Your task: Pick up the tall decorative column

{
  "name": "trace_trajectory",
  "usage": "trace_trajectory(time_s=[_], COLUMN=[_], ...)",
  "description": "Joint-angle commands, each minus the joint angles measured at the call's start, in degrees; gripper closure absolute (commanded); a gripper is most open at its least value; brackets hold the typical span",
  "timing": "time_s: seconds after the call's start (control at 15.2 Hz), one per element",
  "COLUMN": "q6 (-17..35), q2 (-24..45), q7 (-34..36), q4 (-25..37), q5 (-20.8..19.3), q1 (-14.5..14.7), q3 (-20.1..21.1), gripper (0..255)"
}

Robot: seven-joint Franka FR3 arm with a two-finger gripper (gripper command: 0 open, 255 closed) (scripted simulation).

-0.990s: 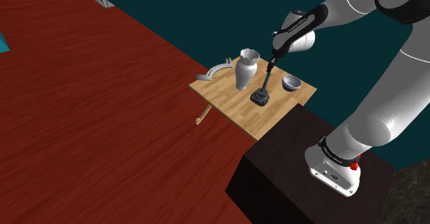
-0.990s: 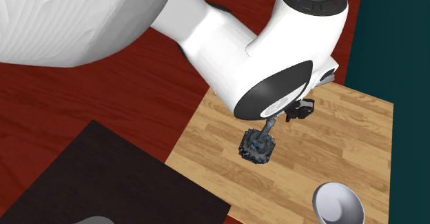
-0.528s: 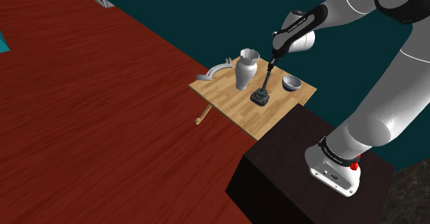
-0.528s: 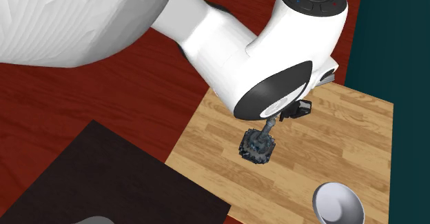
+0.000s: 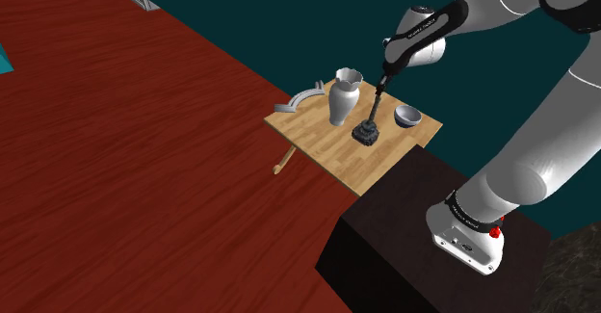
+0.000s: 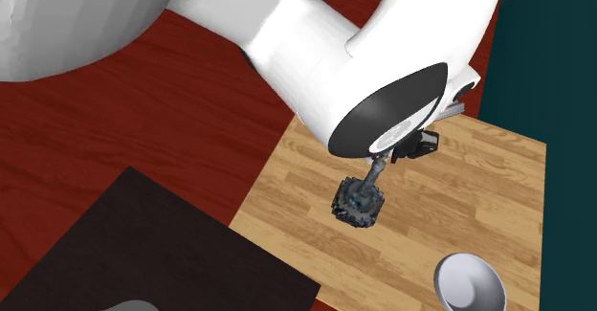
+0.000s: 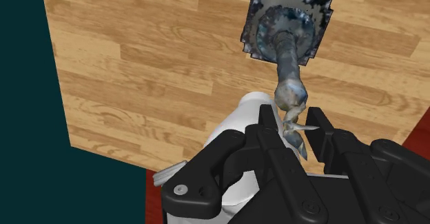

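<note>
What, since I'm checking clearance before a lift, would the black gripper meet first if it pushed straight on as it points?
The black gripper clasps the tip of the tall dark twisted column; straight on lie its shaft and square base, then probably the light wooden table.

One column (image 5: 366, 132), one vase (image 5: 344, 101), one bowl (image 5: 407, 117).

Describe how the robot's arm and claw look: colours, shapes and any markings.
The arm is made of smooth, rounded white links with dark bands at the joints; a small red spot sits by its foot. A black oval cap closes one link. The claw is all black and blocky, with two short fingers.
</note>
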Motion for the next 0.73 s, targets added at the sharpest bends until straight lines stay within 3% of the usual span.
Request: trace_trajectory(time_s=[0.0,0.66], q6=[-1.68,-7.99], q2=[-1.2,-6.11], q7=[0.42,1.93], q4=[0.56,2.19], q5=[-0.68,-3.14], q1=[0.14,0.46], q3=[-0.19,-0.54], gripper=[255,255])
